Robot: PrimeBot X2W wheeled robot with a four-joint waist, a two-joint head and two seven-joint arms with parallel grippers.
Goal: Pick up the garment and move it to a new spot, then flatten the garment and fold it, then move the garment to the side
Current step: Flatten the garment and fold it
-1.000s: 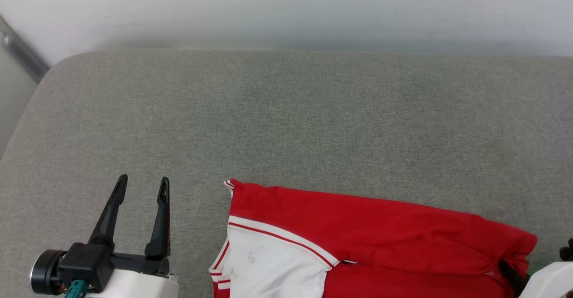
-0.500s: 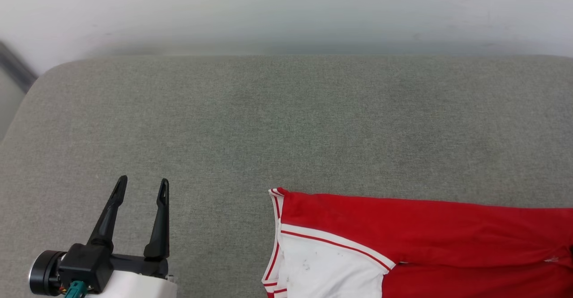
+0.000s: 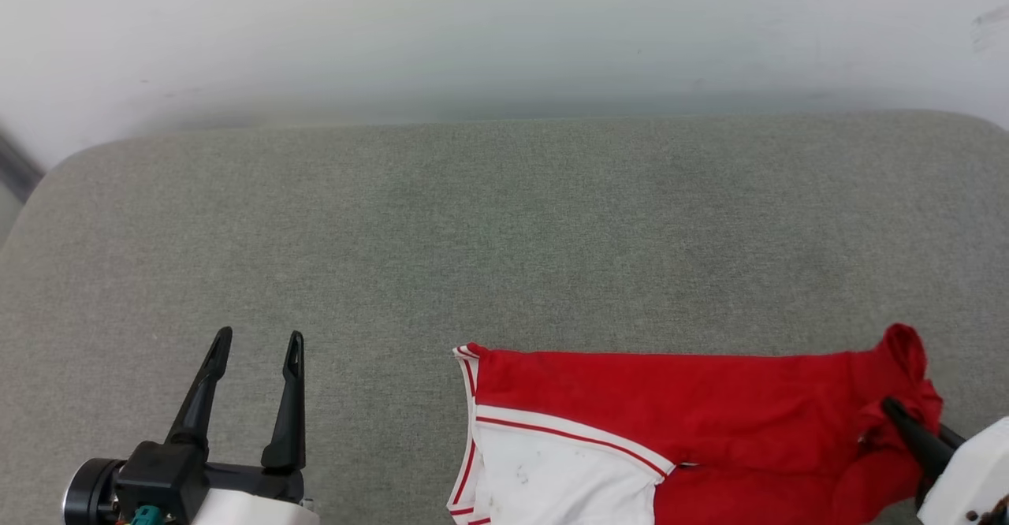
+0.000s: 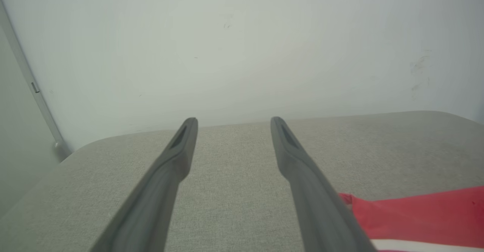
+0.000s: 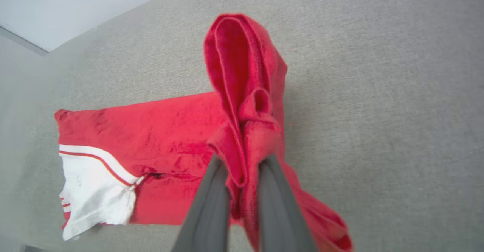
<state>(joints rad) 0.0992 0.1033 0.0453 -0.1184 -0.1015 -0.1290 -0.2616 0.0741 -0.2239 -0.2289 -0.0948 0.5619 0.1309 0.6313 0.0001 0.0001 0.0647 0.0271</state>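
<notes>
At the far left, the pale wall (image 3: 504,28) meets a grey vertical strip (image 4: 34,89) in the corner behind the grey fabric-covered tabletop (image 3: 504,233). The left gripper (image 3: 260,336) hovers over the near left part of the tabletop. Its two long dark fingers (image 3: 197,399) are spread wide apart with nothing between them, and they point towards the wall. It is well apart from the cloth, with bare grey fabric under and around it.

To its right lies the garment (image 3: 670,407), a red jersey shirt with white short sleeves and red-white striped trim. It sits at the near edge of the tabletop, right of the middle. Its left end lies flat, with a narrow striped hem along that end. One white sleeve (image 3: 567,478) with a few small dark specks is spread below a red-and-white band. The red body stretches rightward in a long flat strip.

At the right end the cloth is gathered and lifted off the tabletop. The right gripper (image 3: 895,411) has its fingers (image 5: 211,206) clenched on this bunched red fabric. A looped fold of it stands up above the fingertips, and a loose tail hangs down to the right of them. The grey surface to the right of the grip is bare.
</notes>
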